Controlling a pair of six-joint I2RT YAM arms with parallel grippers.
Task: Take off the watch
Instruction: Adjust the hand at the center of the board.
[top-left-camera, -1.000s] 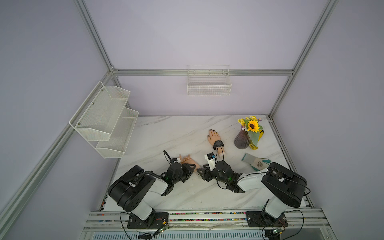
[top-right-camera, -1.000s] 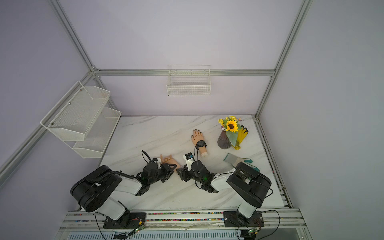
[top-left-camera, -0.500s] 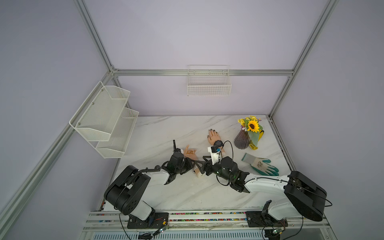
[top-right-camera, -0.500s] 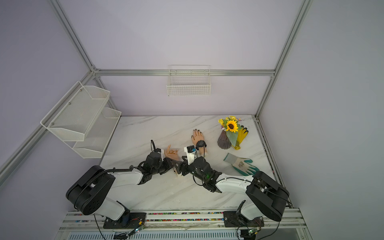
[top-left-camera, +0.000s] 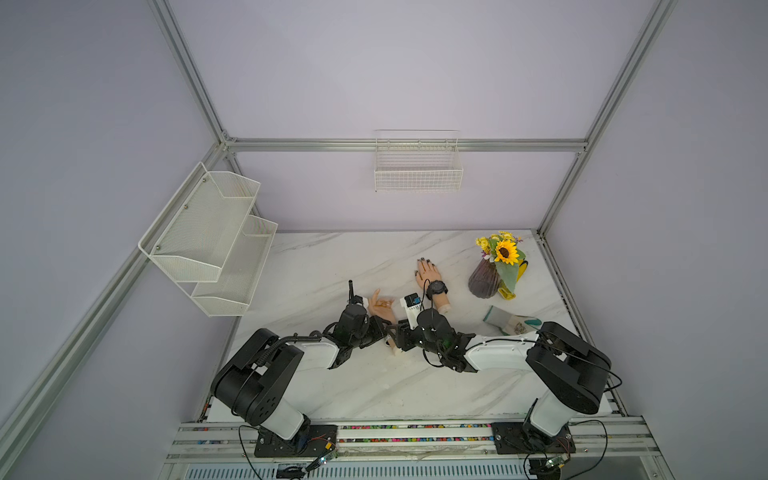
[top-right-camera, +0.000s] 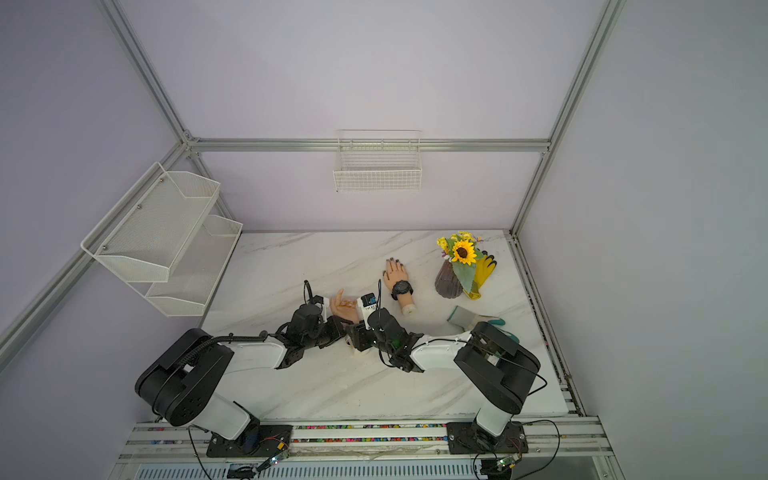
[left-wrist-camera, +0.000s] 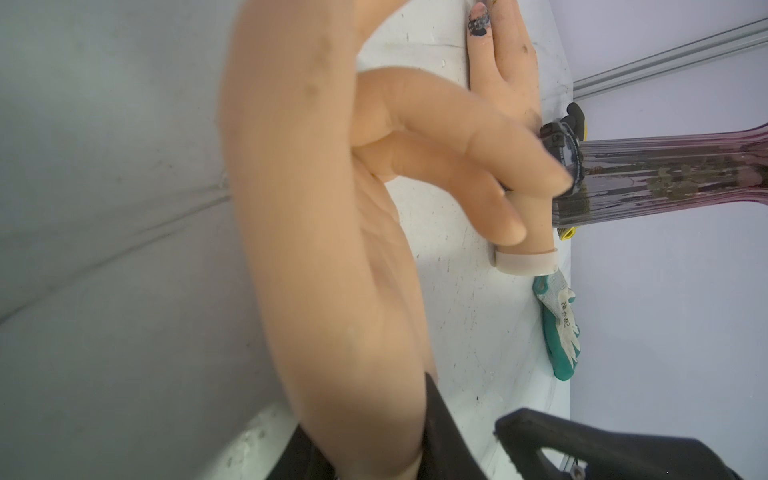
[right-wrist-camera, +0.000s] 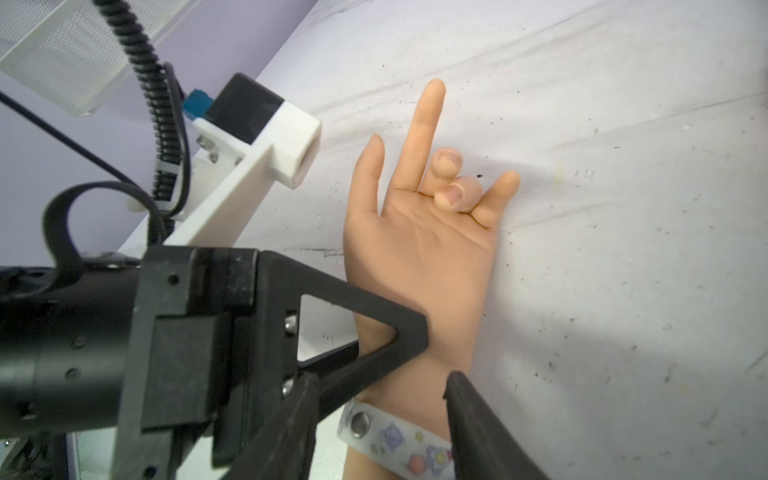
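Straddling the white printed watch strap (right-wrist-camera: 395, 440) with right gripper (right-wrist-camera: 380, 376) jaws apart, bottom centre of the right wrist view. Clamping the near mannequin hand (right-wrist-camera: 419, 249) at the wrist with left gripper (right-wrist-camera: 395, 345) jaws, just above. Probably light, soft, bendy, closed by a snap stud (right-wrist-camera: 360, 420): best pinched beside the stud and peeled open. Right of centre in a top view, a black wristwatch (top-left-camera: 436, 286) on a second mannequin hand (top-left-camera: 428, 272).

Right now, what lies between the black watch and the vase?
Only bare marble tabletop between the black watch and the vase, shown in both top views.
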